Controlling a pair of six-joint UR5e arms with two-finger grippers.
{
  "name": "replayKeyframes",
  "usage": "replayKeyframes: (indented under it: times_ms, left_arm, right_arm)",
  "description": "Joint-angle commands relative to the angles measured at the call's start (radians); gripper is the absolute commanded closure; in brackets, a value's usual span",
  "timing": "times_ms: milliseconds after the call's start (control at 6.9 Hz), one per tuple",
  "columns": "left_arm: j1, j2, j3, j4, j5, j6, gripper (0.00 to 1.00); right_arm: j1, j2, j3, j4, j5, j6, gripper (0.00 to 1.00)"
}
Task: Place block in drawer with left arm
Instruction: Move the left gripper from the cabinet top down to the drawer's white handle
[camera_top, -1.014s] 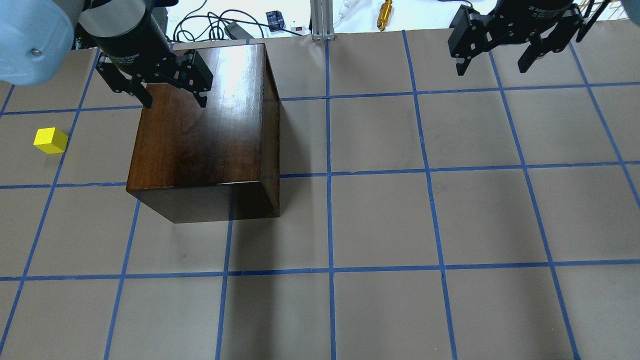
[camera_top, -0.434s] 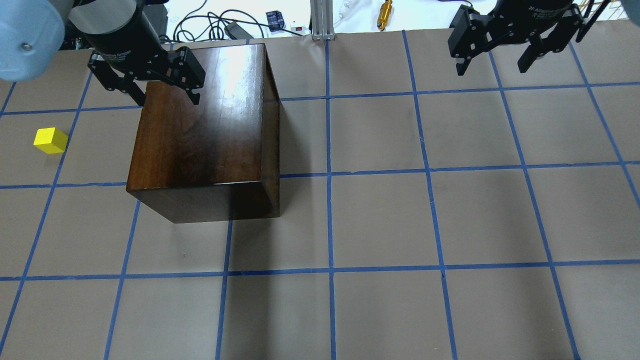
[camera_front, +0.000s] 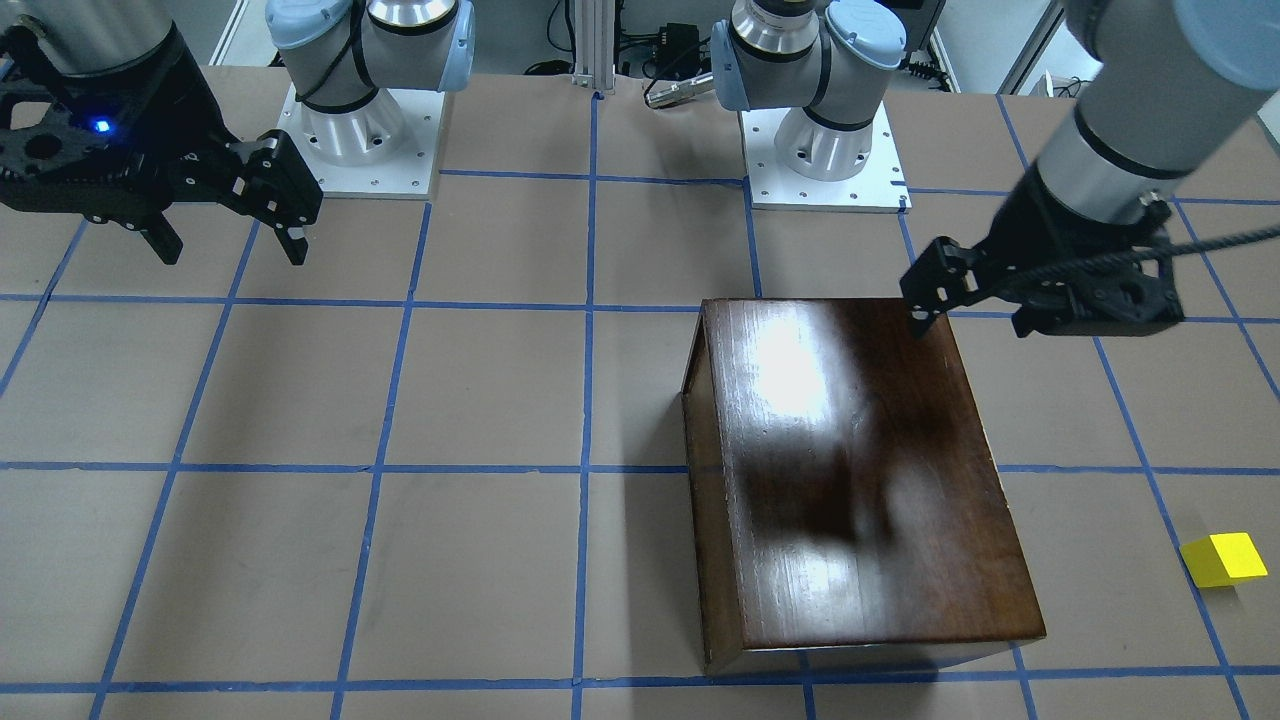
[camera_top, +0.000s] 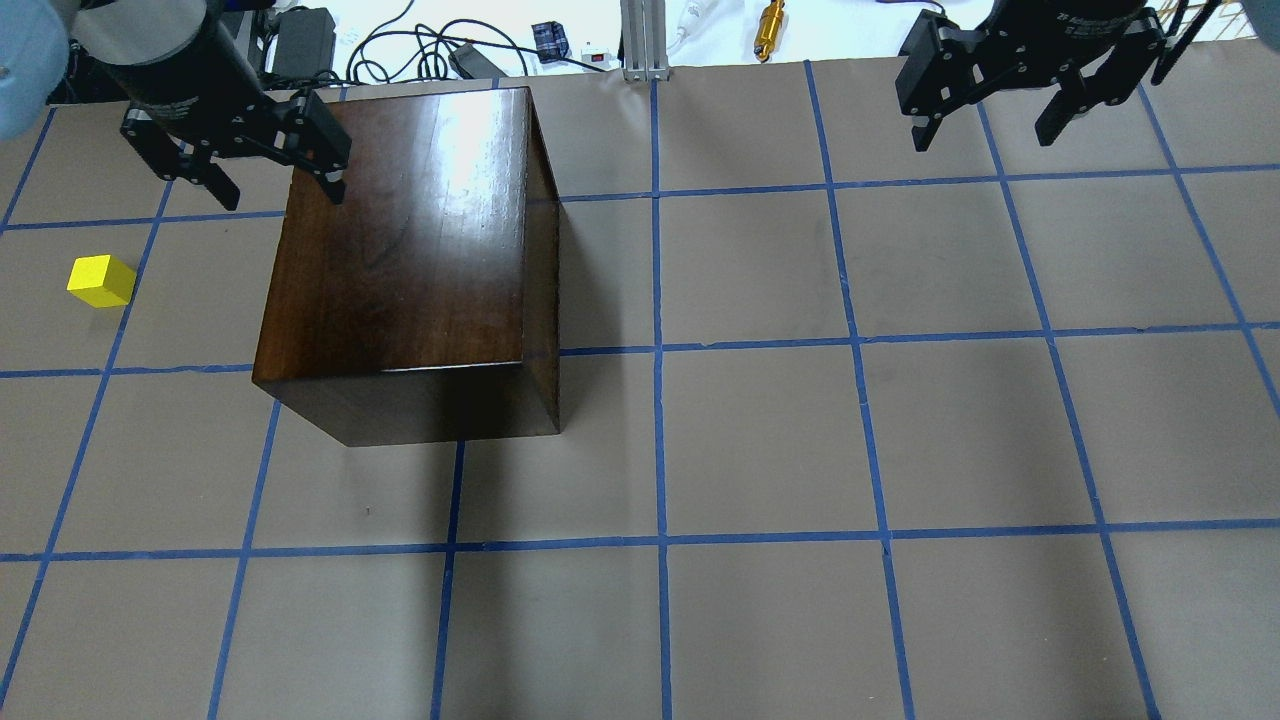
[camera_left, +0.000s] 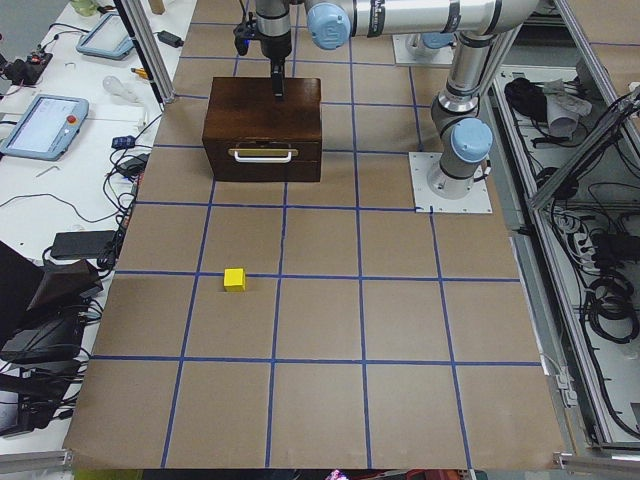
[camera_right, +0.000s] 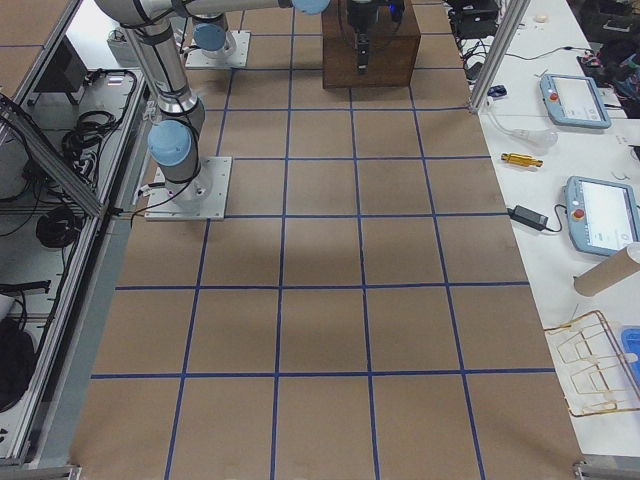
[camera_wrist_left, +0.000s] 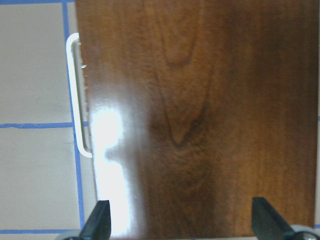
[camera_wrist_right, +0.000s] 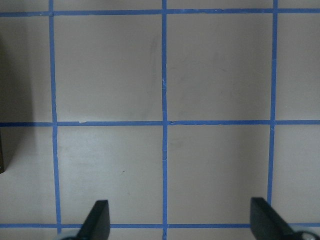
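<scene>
Our left gripper (camera_top: 281, 195), spread and empty, hangs over the box (camera_top: 400, 260) edge. Dropping here, we risk clipping its top (drawer (camera_left: 305, 152) shut) and shoving it.

Tall wooden box (camera_top: 400, 260) well apart from block (camera_top: 100, 281), open table (camera_top: 200, 300) between them, drawer (camera_left: 262, 155) shut

Bright overhead light; white glare on the box (camera_top: 400, 250) top. Soft shadow beside it; wrist views slightly blurred.
</scene>
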Motion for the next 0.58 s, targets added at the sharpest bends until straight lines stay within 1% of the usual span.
replayKeyframes:
  times_ms: [0, 145, 290, 434]
  left_arm:
    - [0.138, -0.046, -0.004, 0.003, -0.04, 0.154, 0.0]
    - [0.182, -0.08, -0.012, 0.029, -0.052, 0.248, 0.0]
    - [0.229, -0.121, -0.012, 0.042, -0.102, 0.261, 0.0]
    - [0.24, -0.161, -0.016, 0.09, -0.106, 0.287, 0.0]
  right_arm:
    - [0.0, 0.0, 0.0, 0.0, 0.0, 0.0, 0.0]
    - [-0.001, 0.0, 0.0, 0.0, 0.0, 0.0, 0.0]
    - [0.0, 0.0, 0.0, 0.0, 0.0, 0.0, 0.0]
    - [0.0, -0.001, 0.0, 0.0, 0.0, 0.0, 0.0]
